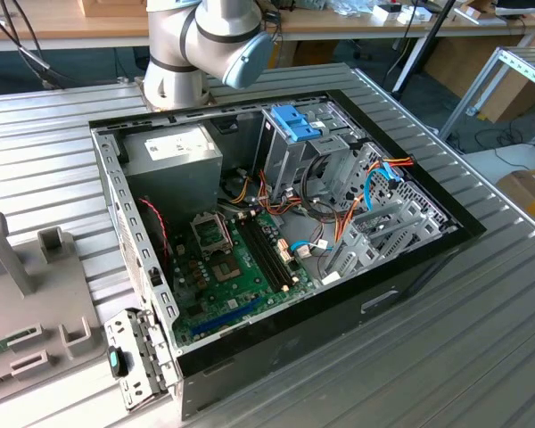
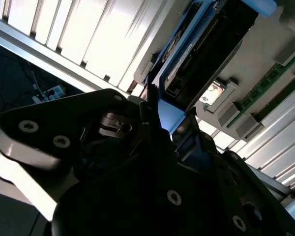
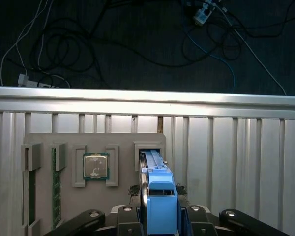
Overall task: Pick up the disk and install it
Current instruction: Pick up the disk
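The disk point(image 3: 161, 196) stands on edge, its light-blue rail frame facing the first wrist view. Its far end reaches the open slot of the grey fixture plate point(image 3: 123, 140); I cannot tell whether it still sits in that slot. My gripper point(image 3: 161, 205) is shut on the disk, with a dark finger pressed against each side of the blue frame. In the second wrist view the disk's grey edge and connector side point(image 2: 201, 49) run away from the fingers.
The fixture plate also carries a square processor chip point(image 3: 96, 166) and a green memory stick point(image 3: 54, 182). The slatted table's edge point(image 3: 147, 98) lies just beyond, with cables on the floor. The open computer case point(image 1: 410, 267), with a blue-clipped drive cage point(image 1: 294, 120), lies mid-table.
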